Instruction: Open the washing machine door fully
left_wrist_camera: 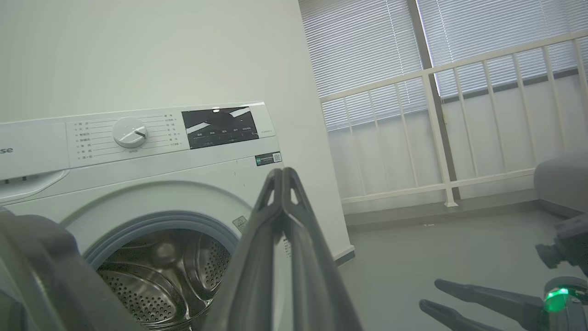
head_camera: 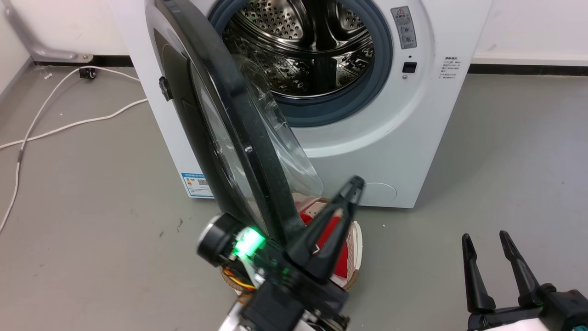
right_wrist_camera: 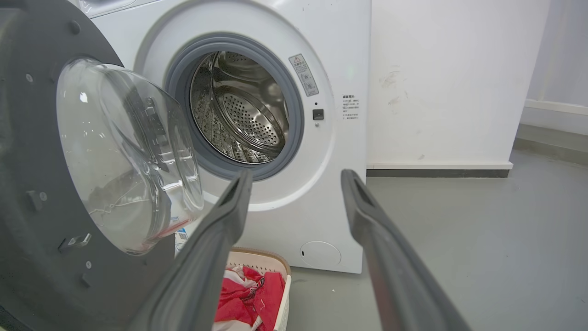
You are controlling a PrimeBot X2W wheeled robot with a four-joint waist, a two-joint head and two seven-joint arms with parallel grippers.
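Black washing machine door (head_camera: 255, 151) stands edge-on beside left gripper (head_camera: 353, 186).

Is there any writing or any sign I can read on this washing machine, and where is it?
"se": tail of a brand name cut by the picture's edge, on the washing machine top panel.
Warning triangle: on the grey sticker beside the drum opening; its words too small.
Dial labels, display, code sticker: blurred.
Small print on the front's right side, blue-edged label low on the front: too small.
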